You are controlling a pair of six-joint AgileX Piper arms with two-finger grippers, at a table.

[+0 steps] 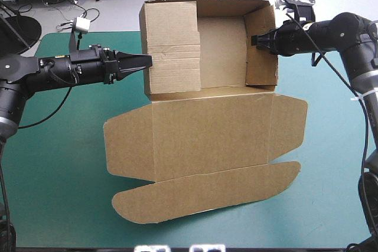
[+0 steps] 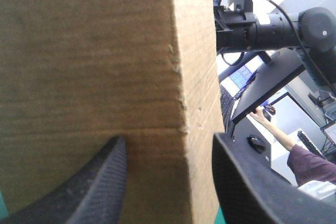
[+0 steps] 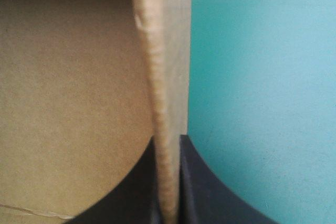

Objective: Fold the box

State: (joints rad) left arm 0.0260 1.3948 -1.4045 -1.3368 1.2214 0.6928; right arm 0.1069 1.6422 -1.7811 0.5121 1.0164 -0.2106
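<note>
The brown box (image 1: pixel 207 128) lies mid-table with its far half raised into an open tray and its lid flat toward the near edge. My left gripper (image 1: pixel 146 61) is at the tray's left wall (image 1: pixel 171 45). In the left wrist view the left gripper (image 2: pixel 169 139) stands open, with the wall's edge (image 2: pixel 194 77) between its black fingers (image 2: pixel 105 182). My right gripper (image 1: pixel 258 41) is shut on the top edge of the right wall (image 1: pixel 260 51). The right wrist view shows the right gripper (image 3: pixel 168 142) pinching that board (image 3: pixel 163 66), with the tray's inside on one side of it.
The lid's rounded tuck flap (image 1: pixel 207 196) reaches toward the table's near edge, and a side flap (image 1: pixel 289 125) points right. A small white object (image 1: pixel 81 25) sits at the far left edge. Teal-green cover (image 1: pixel 53 163) shows on both sides of the box.
</note>
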